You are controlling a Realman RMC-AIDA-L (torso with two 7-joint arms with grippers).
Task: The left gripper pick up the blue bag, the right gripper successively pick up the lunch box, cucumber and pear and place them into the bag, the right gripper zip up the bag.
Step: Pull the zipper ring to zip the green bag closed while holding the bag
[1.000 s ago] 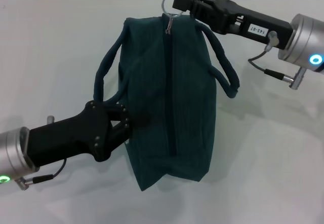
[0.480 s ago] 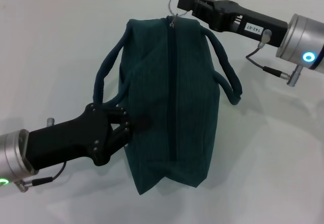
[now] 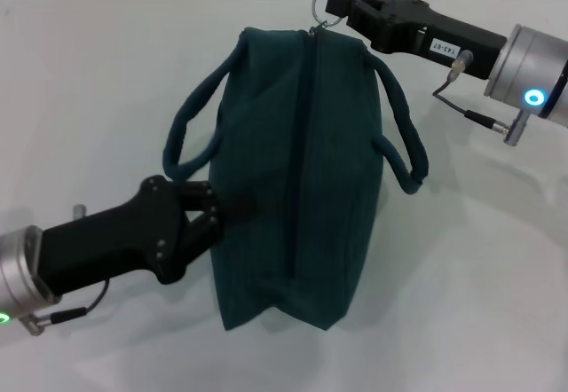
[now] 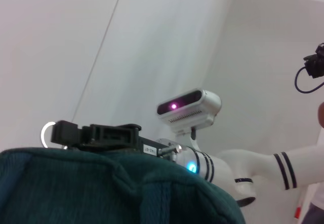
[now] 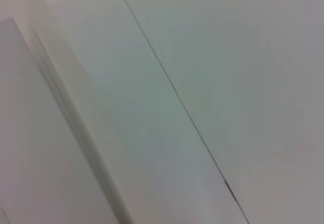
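The blue bag (image 3: 302,161) lies lengthwise on the white table, and its zipper line (image 3: 300,144) runs closed along the top. My left gripper (image 3: 218,215) is shut on the bag's left side wall, near its near end. At the bag's far end my right gripper (image 3: 335,5) is shut on the metal ring zipper pull (image 3: 320,14). In the left wrist view the bag's top (image 4: 101,188) fills the bottom edge, with the right gripper (image 4: 66,133) and the ring (image 4: 46,134) just behind it. The lunch box, cucumber and pear are out of view.
The bag's two loop handles hang out to either side: left handle (image 3: 182,135), right handle (image 3: 404,135). White table (image 3: 479,277) surrounds the bag. The right wrist view holds only pale flat surfaces. The right arm's wrist camera (image 4: 187,107) appears in the left wrist view.
My right gripper has carried the zipper ring to the right and farther back. The bag's far end swung right with it. The left gripper kept its hold and shifted slightly left.
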